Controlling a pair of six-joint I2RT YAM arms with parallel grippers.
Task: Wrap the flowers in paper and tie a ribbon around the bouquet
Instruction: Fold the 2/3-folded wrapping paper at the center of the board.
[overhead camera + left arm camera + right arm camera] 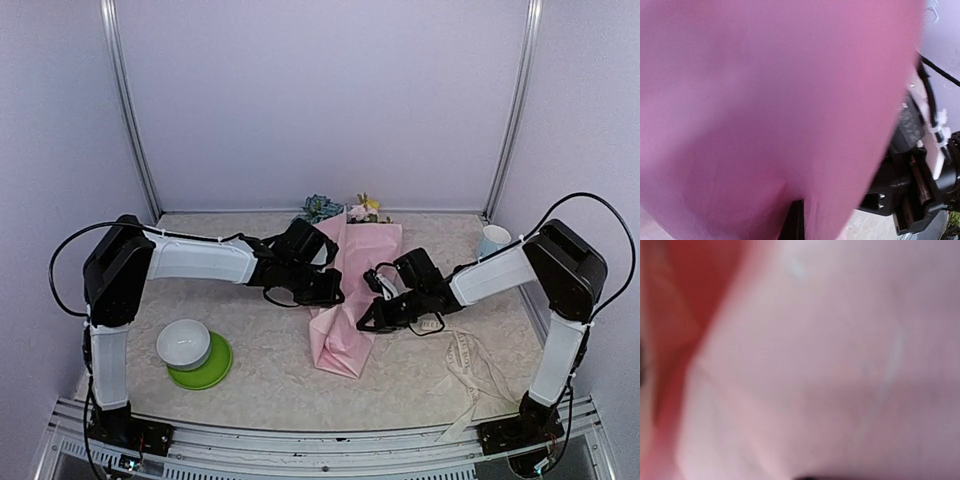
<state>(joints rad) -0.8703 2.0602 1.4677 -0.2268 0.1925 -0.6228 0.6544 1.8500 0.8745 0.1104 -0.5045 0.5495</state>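
Note:
The pale pink paper (343, 340) lies folded lengthwise over the flowers (322, 208), whose blue, pink and yellow heads stick out at its far end. My left gripper (335, 292) is shut on the paper's left edge. In the left wrist view the paper (765, 100) drapes over one dark finger (793, 222) and creases at its tip. My right gripper (367, 322) is shut at the paper's right edge. Blurred pink paper (830, 365) fills the right wrist view and hides the fingers. The cream ribbon (465, 370) lies loose on the table at the right, apart from both grippers.
A white bowl (183, 343) sits on a green plate (213, 370) at the front left. A pale blue cup (493, 240) stands at the back right. The right arm's black wrist (920, 190) shows close beside the paper in the left wrist view.

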